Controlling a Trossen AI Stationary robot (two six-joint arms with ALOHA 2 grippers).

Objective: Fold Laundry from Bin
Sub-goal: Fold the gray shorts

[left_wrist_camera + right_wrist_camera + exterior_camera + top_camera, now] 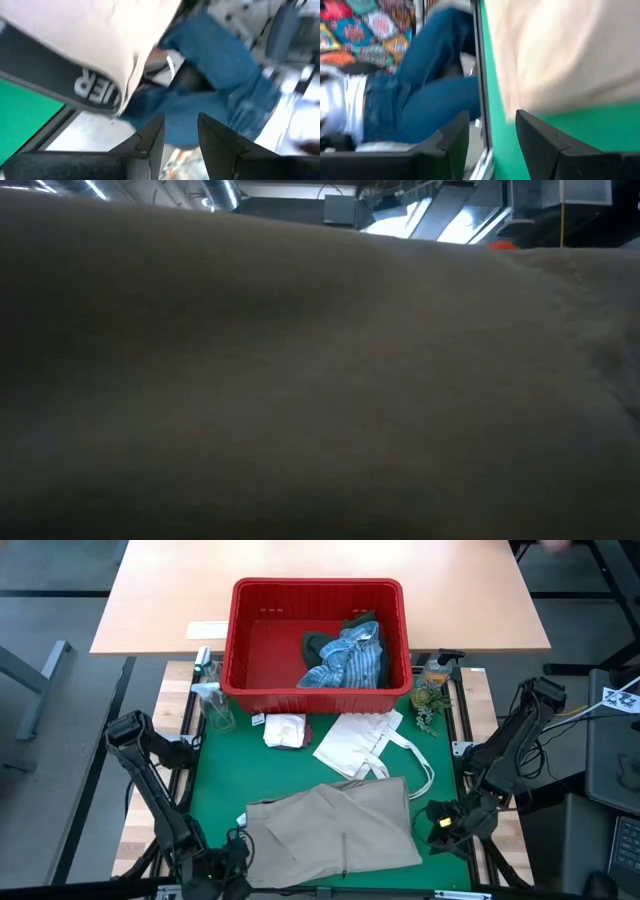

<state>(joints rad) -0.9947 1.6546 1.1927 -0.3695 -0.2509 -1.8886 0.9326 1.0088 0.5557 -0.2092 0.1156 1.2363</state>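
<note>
Tan garment (335, 827) lies spread on the green mat at the desk's near edge. My left gripper (179, 134) sits at its near-left corner, jaws parted, empty. My right gripper (492, 131) is just off its right edge, jaws apart, empty. Striped shirt (352, 657) and dark green garment (322, 641) sit in the red bin (247, 668).

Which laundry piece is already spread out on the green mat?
The tan garment, lying flat at the near edge; the blue-white striped shirt sits bunched in the red bin.
</note>
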